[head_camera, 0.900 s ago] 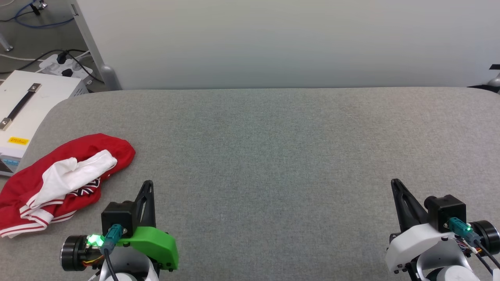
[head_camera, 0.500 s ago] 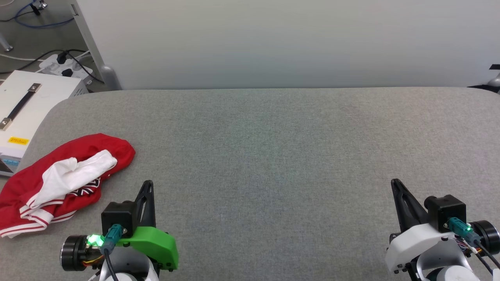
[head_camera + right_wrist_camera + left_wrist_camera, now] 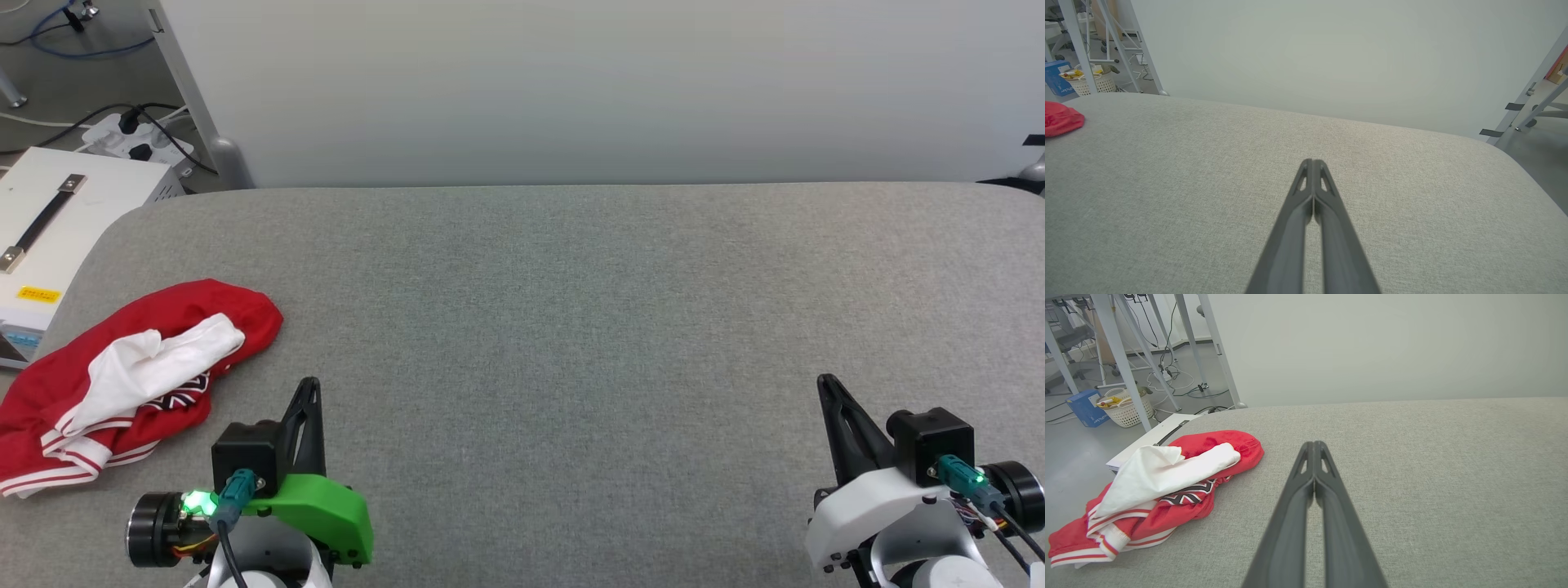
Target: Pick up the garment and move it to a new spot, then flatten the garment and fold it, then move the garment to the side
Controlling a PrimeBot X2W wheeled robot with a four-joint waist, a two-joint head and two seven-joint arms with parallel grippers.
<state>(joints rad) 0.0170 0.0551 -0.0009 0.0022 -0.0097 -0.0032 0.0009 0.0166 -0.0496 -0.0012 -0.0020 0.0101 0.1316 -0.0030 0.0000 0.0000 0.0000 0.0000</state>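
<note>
Zero steps done, by my read. Both pairs of fingers are pressed tight together, nothing between them. The left gripper (image 3: 309,385) is at the lower left of the head view and the right gripper (image 3: 824,382) at the lower right. Both point up the frame over the grey pad (image 3: 571,310). The wrist views agree: tips meet and there's no cloth on them.

The garment (image 3: 163,314) is a crumpled heap at mid-left of the head view, up and left of the left gripper and apart from it. It is well away from the right one. A white sleeve lies across the red body, with striped trim at the heap's lower left and a sliver of black-and-white lettering under the sleeve. In the left wrist view it's at the left, beside the fingers (image 3: 1290,522), not touching. In the right wrist view a red bit sits at the far left edge. I can't tell whether its hem hangs over the pad's left edge.

A white case (image 3: 73,212) sits past that edge, at the left of the frame.

Remaining: everything. Grab, relocate, flatten, fold, shift aside. The left arm looks best placed for the first grab, but it must open up first. The middle of the pad is the likely new spot.
</note>
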